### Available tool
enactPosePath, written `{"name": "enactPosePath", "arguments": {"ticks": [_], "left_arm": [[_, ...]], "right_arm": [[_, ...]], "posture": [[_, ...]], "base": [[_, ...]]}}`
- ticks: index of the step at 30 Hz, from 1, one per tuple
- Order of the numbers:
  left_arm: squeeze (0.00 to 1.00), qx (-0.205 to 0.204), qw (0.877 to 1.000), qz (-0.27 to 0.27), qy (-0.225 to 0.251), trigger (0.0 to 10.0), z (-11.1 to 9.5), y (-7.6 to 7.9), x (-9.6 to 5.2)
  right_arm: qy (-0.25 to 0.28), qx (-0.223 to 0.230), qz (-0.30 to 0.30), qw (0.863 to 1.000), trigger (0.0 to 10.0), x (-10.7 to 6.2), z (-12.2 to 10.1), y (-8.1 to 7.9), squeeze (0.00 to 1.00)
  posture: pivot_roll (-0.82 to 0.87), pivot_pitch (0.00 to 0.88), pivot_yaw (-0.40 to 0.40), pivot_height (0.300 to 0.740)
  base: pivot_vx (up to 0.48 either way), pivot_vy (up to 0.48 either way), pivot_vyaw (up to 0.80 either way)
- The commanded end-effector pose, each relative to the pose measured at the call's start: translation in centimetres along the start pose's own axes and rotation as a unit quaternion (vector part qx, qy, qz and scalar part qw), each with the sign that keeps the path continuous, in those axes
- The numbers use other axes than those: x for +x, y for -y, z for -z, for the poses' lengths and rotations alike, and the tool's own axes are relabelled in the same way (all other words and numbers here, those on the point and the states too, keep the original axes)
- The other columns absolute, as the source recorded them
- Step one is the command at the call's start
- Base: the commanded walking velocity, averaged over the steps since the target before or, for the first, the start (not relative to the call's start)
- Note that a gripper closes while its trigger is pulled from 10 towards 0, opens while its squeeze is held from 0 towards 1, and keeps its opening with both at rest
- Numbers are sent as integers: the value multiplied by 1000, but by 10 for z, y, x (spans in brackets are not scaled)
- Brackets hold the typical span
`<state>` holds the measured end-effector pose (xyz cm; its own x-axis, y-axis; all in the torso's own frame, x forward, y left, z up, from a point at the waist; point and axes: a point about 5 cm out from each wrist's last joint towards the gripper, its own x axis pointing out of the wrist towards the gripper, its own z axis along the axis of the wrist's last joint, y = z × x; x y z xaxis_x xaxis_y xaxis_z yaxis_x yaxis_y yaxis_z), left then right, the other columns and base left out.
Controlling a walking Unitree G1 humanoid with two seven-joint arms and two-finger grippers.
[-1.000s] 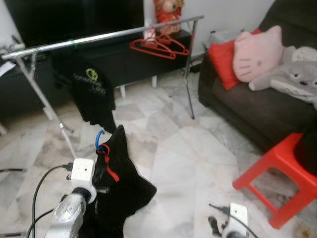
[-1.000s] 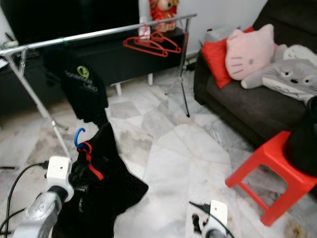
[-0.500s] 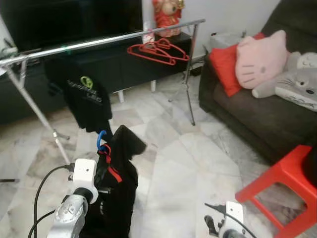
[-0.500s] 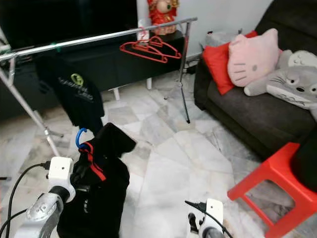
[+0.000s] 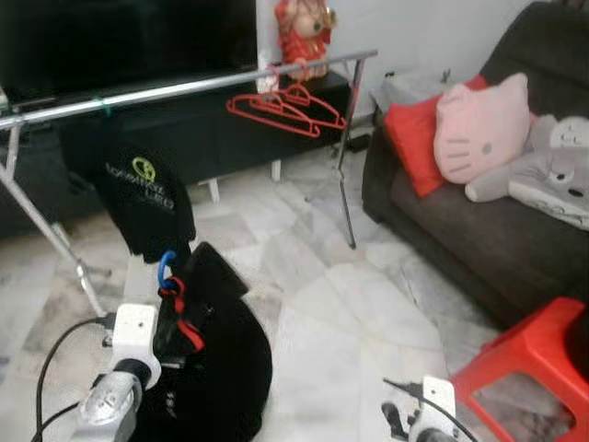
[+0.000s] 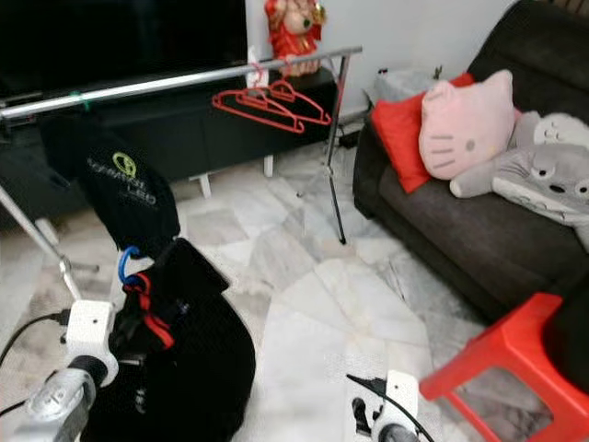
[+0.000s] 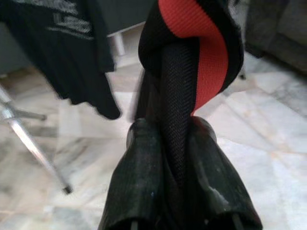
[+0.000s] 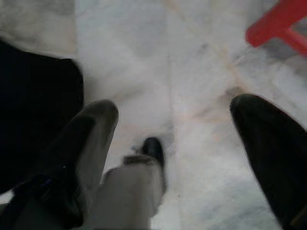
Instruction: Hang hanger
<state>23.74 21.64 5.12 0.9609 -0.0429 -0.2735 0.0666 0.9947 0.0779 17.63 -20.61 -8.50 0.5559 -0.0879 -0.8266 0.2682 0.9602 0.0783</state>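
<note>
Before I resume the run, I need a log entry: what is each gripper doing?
Left gripper: shut on the black garment with the blue-hooked hanger.
Right gripper: jaws open, holding nothing, low over the marble floor.

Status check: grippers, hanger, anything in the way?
Left gripper shut on the garment, blue-hooked hanger inside it. Right gripper open, low over floor. Rail ahead; black shirt hangs on it beyond the hanger.

Even indoor daylight, soft shadows; head views slightly soft, wrist views blurred.
</note>
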Motion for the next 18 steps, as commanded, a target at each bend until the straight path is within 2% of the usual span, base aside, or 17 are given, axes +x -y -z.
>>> {"name": "enactPosePath", "arguments": {"ticks": [1, 18], "left_arm": [[0, 15, 1000, -19, 9, 10000, -4, -9, -3], [0, 5, 1000, -22, 7, 10000, -2, -2, -2]], "right_arm": [[5, 4, -11, 1000, 10000, 1, -4, -5, 0], [3, -3, -16, 1000, 10000, 1, -4, -4, 0]], "posture": [[-36, 0, -50, 740], [-45, 0, -56, 740]], "base": [[300, 0, 0], [296, 0, 0]]}}
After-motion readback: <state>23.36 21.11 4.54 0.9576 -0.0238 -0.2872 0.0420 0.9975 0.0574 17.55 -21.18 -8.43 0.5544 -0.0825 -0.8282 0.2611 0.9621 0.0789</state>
